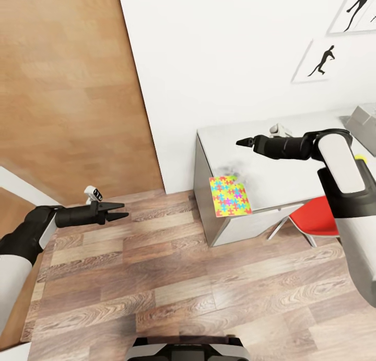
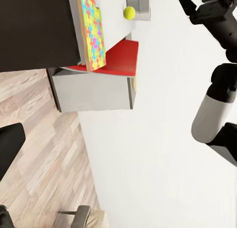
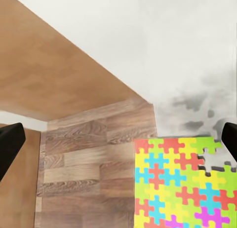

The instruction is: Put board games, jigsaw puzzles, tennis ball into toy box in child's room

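The toy box (image 1: 364, 122) is being cut off by the head view's right edge. The tennis ball (image 1: 360, 157) is being largely hidden behind the right arm. The jigsaw puzzle (image 3: 185, 183) is being cropped in the right wrist view.

Open tabletop (image 1: 282, 168) around jigsaw puzzle (image 1: 230, 196)

Wood-plank floor (image 1: 172, 277) (matt grain)

jigsaw puzzle (image 2: 93, 30) on table (image 2: 116, 30) edge | tennis ball (image 2: 129, 12) near toy box (image 2: 138, 3) | red chair (image 2: 118, 57)
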